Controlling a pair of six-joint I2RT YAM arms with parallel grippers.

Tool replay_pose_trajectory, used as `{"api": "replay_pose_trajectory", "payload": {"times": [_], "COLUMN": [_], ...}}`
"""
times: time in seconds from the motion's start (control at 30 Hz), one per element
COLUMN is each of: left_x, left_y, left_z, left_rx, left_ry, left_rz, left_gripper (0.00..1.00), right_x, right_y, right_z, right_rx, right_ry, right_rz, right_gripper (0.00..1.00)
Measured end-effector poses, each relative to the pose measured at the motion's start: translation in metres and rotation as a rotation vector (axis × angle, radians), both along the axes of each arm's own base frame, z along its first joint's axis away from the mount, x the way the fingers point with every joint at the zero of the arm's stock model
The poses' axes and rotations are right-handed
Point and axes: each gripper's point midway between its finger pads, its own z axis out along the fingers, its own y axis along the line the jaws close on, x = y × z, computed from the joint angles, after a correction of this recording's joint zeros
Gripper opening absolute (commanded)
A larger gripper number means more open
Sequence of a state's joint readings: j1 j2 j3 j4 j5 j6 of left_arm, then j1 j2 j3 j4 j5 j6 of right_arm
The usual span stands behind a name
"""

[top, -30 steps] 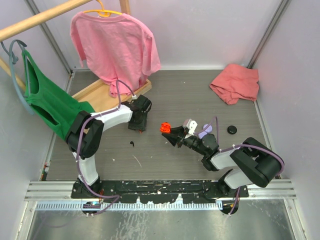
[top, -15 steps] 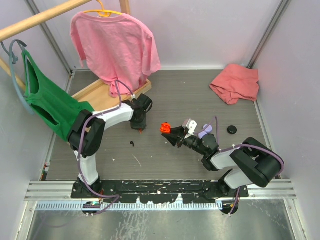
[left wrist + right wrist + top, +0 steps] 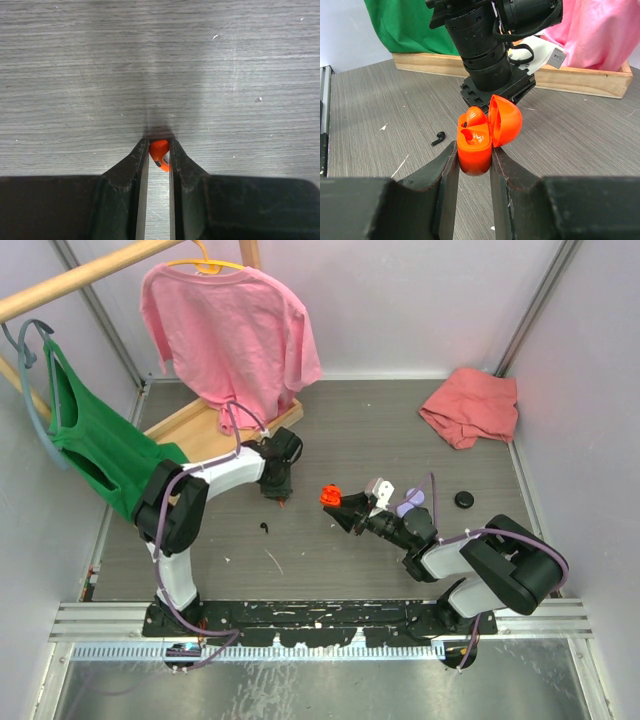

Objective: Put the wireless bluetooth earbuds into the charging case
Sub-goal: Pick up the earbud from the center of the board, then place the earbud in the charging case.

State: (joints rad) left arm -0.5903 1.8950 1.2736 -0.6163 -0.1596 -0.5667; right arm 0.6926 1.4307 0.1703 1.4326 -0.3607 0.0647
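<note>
Tabletop (image 3: 225, 60): you see a grey wood-grain sheet, matt, finely ridged, flecked white.
Orange earbud (image 3: 159, 154): smooth, glossy plastic.
Fingers (image 3: 131, 167) of your left gripper (image 3: 159, 143): matt black plastic, paler grey on the inner faces.
Charging case (image 3: 472, 160): glossy orange plastic, with a soft highlight on the domed lid.
Fingers (image 3: 445, 175) of your right gripper (image 3: 474, 149): the same matt black plastic.
In your top view:
- pink shirt (image 3: 230, 330), 11 o'clock: soft knit cloth.
- green garment (image 3: 100, 445), 9 o'clock: cloth.
- crumpled pink cloth (image 3: 470, 405), 2 o'clock: matt.
- rack base (image 3: 190, 425), 10 o'clock: bare pale wood.
- metal sheet (image 3: 320, 690), 6 o'clock: brushed, scratched.
</note>
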Motion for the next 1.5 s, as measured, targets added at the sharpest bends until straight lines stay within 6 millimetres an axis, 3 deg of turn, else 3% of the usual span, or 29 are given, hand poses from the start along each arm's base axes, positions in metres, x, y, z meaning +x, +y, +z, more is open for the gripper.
{"api": "replay_pose_trajectory", "payload": {"times": [0.23,0.73,1.1,1.23,1.5], "left_x": [-0.01,-0.021,-0.055,-0.066,-0.088], "left_y": [0.0,-0.024,-0.058,-0.073,-0.108], "left_z": [0.013,0.121,0.191,0.206,0.218], "left_rx": [-0.034,-0.244,-0.406,-0.474,-0.546], "left_ry": [-0.044,-0.444,-0.7,-0.76,-0.817], "left_rz": [-0.022,-0.19,-0.427,-0.506,-0.654], "left_gripper": [0.0,0.0,0.0,0.0,0.01], "right_x": [0.0,0.0,0.0,0.0,0.0], "right_y": [0.0,0.0,0.0,0.0,0.0], "right_z": [-0.002,-0.003,-0.003,-0.003,-0.003], "right_rx": [-0.009,-0.012,-0.012,-0.012,-0.012], "right_ry": [0.002,0.004,0.004,0.004,0.003], "right_rz": [-0.001,-0.001,-0.001,-0.001,-0.001], "right_gripper": [0.01,0.01,0.01,0.01,0.01]}}
